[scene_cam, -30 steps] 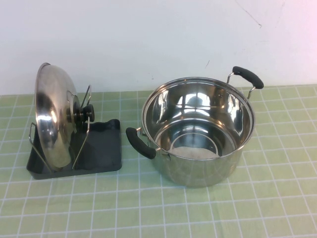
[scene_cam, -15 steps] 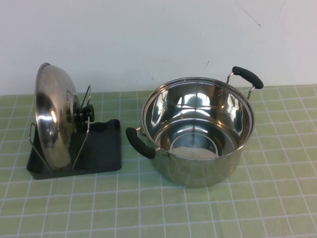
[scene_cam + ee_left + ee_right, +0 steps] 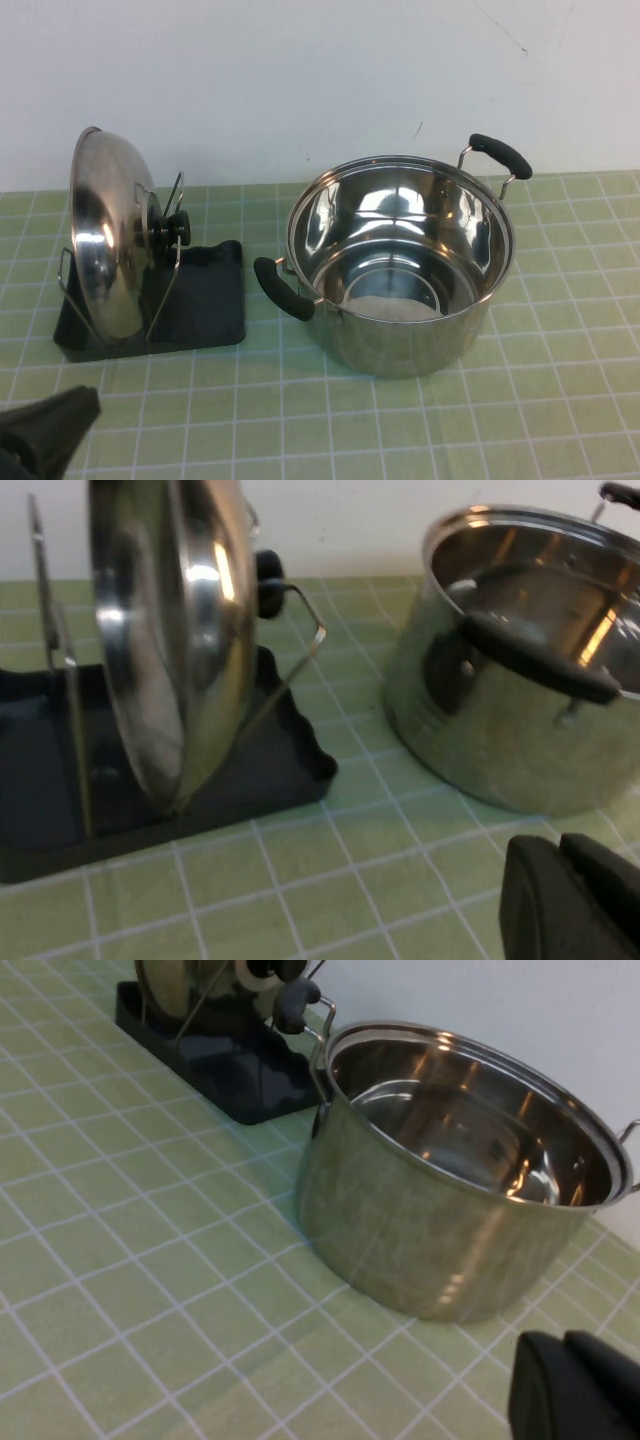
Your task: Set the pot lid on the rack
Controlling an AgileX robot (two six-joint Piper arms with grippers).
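Pot lid [image 3: 108,235] upright in rack [image 3: 205,300]; L gripper [image 3: 570,900] & R gripper [image 3: 580,1385] fingers together, empty.

Green checked table [image 3: 560,420], carrying black rack [image 3: 205,310] at left and steel pot [image 3: 400,265] just beside it, at right.

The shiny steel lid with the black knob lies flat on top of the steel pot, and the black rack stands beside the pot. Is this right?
Not quite. The shiny domed steel lid with the black knob stands on edge between the wire uprights of the black plastic rack, as the high view shows. The deep steel pot with two black handles is uncovered, and the rack does stand beside it.
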